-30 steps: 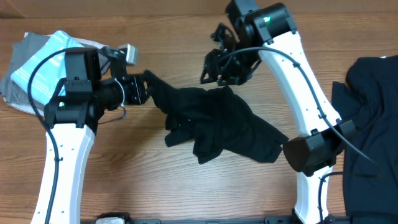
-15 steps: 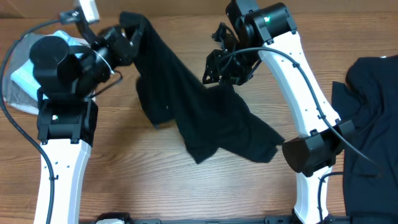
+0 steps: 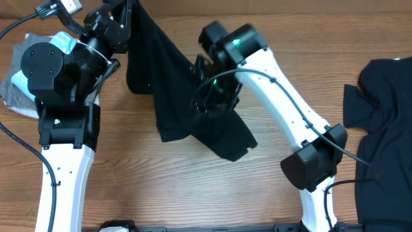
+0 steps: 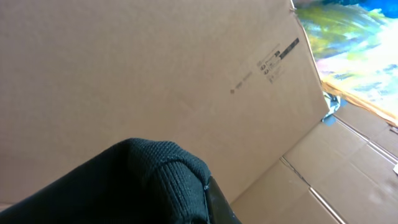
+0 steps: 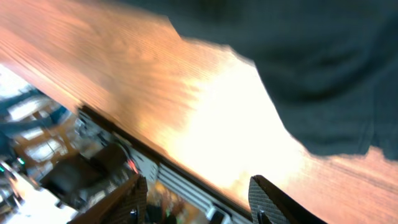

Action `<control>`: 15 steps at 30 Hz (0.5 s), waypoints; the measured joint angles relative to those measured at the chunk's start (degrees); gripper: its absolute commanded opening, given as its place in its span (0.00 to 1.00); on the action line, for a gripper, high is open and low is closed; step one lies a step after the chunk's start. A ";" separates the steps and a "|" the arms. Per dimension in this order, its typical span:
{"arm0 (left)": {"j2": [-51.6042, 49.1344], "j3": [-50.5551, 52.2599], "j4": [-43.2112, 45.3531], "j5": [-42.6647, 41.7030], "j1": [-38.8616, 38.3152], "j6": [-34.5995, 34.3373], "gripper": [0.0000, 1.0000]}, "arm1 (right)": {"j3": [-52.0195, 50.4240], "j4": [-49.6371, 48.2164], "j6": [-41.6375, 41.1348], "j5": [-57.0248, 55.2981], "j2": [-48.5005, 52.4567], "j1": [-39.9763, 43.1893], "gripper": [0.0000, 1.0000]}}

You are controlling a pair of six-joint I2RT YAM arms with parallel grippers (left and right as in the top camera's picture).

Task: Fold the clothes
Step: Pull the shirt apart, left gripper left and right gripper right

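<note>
1. Clamped shut in the left gripper (image 3: 122, 19): ribbed edge of the black T-shirt (image 4: 155, 177), bunched right at the jaws.
2. Hanging away below those jaws, then trailing onto the wooden table (image 3: 148, 187) toward the right arm.
3. Part open on nothing: right gripper (image 5: 198, 186), poised over that same shirt, dark cloth just beyond its fingertips in a blurred wrist view.
4. Well apart from the right jaws, at the table's edge: 1 more black shirt (image 3: 386, 109).
5. Behind the left jaws: grey-and-blue cloth (image 3: 26, 71); ahead, cardboard boxes (image 4: 155, 74).
</note>
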State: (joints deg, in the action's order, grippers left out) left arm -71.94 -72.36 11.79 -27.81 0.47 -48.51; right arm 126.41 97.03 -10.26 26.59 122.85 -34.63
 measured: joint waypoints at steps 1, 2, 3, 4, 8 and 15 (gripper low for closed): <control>0.00 0.00 0.04 0.28 0.00 0.00 0.04 | -2.19 -0.26 0.09 -0.02 0.00 -0.76 0.46; 0.00 0.00 0.04 0.37 0.00 0.00 0.04 | -3.52 -0.85 0.02 0.02 0.00 -1.20 0.44; 0.00 0.00 0.04 0.55 0.00 0.02 0.04 | -5.55 -1.92 0.00 0.07 0.00 -1.92 0.44; 0.00 0.00 0.04 0.68 0.00 0.00 0.04 | -7.13 -3.34 0.13 0.22 0.00 -2.58 0.43; 0.00 0.00 0.07 1.11 0.00 0.00 0.04 | -13.18 -11.50 -0.68 0.63 0.00 -5.86 0.34; 0.00 0.00 -0.13 1.73 0.00 -0.50 0.04 | -20.72 -26.45 -7.06 -0.33 0.00 -12.07 0.34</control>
State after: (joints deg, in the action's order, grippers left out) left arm -71.94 -72.36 11.66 -26.09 0.47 -49.01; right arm 105.69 70.59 -17.32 26.26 122.85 -46.70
